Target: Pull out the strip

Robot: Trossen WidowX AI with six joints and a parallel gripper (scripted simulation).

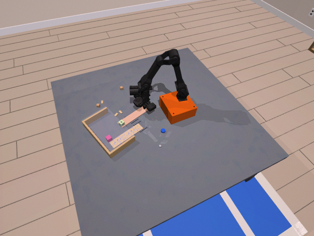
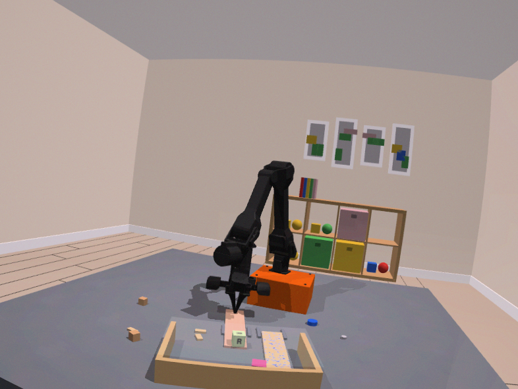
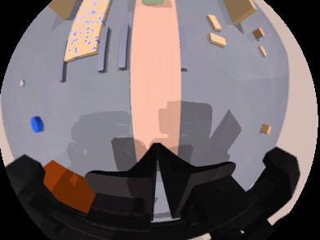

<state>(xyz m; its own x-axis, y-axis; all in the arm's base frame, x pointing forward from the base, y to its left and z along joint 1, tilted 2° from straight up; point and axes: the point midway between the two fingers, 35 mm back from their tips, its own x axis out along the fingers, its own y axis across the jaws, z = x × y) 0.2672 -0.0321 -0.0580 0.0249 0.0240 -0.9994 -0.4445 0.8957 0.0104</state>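
Observation:
The labelled cube [image 1: 122,122] [image 2: 238,338] is pale green with an "R" and sits on the far end of a plain pink strip [image 1: 132,115] [image 2: 235,322] [image 3: 155,69]. That strip reaches out of the open side of the wooden tray [image 1: 95,115] [image 2: 234,374]. My gripper [image 1: 144,107] [image 2: 235,310] [image 3: 157,145] is shut, points straight down, and its tips rest on the strip's near end. A speckled strip [image 1: 125,135] [image 2: 273,349] [image 3: 90,15] lies alongside, with a pink cube [image 1: 108,137] [image 2: 258,362] at its far end.
The orange arm base [image 1: 177,107] [image 2: 284,289] stands just behind the gripper. A blue disc [image 1: 162,130] [image 2: 312,322] [image 3: 36,123] and a small white disc [image 1: 159,145] [image 2: 343,335] lie beside the tray. Small wooden blocks [image 1: 121,87] [image 2: 142,300] are scattered on the other side.

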